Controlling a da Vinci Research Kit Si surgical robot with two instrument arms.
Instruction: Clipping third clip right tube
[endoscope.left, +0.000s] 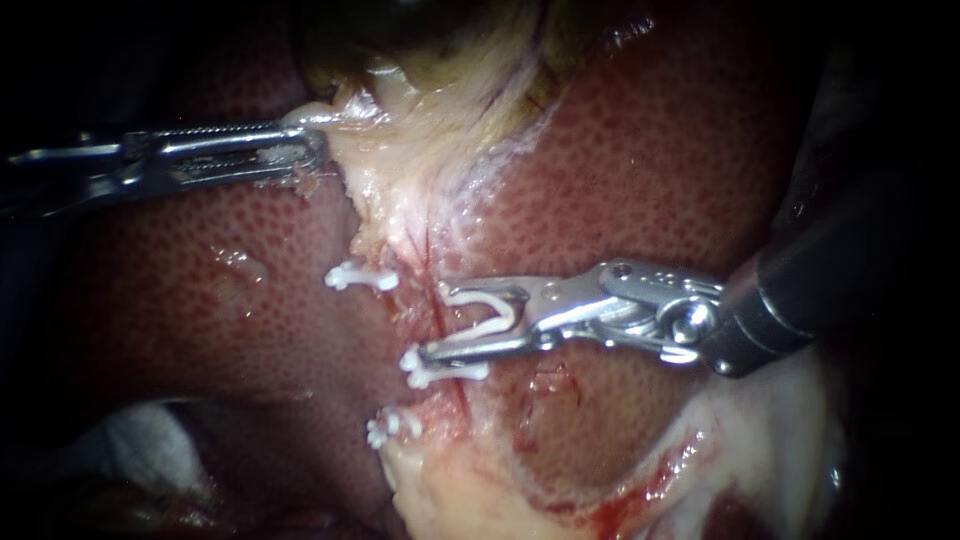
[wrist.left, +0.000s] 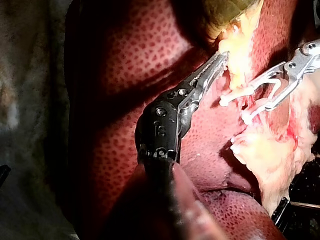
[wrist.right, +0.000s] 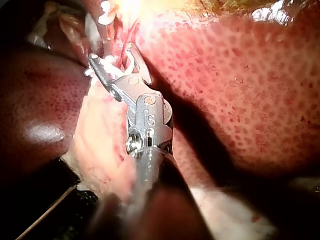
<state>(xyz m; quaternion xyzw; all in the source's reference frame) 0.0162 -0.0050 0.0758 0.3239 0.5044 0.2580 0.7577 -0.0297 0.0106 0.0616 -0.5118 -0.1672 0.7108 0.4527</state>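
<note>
A thin reddish tube (endoscope.left: 428, 262) runs down through pale tissue between the liver lobes. White clips sit across it: one higher up (endoscope.left: 360, 277), one lower (endoscope.left: 445, 372), and another below that (endoscope.left: 393, 425). My right instrument (endoscope.left: 435, 322) comes in from the right. Its jaws stand apart around the tube and carry an open white clip (endoscope.left: 490, 310) between the upper two clips. The right wrist view shows the same jaws (wrist.right: 112, 54) straddling the tube. My left instrument (endoscope.left: 318, 148) is shut on pale gallbladder tissue (endoscope.left: 345, 125), holding it to the upper left.
Mottled red liver (endoscope.left: 650, 180) surrounds the site. The dark green gallbladder (endoscope.left: 420, 40) lies above. Pale fatty tissue with bloody streaks (endoscope.left: 480, 500) lies below the clips, and white gauze (endoscope.left: 140, 440) shows at lower left.
</note>
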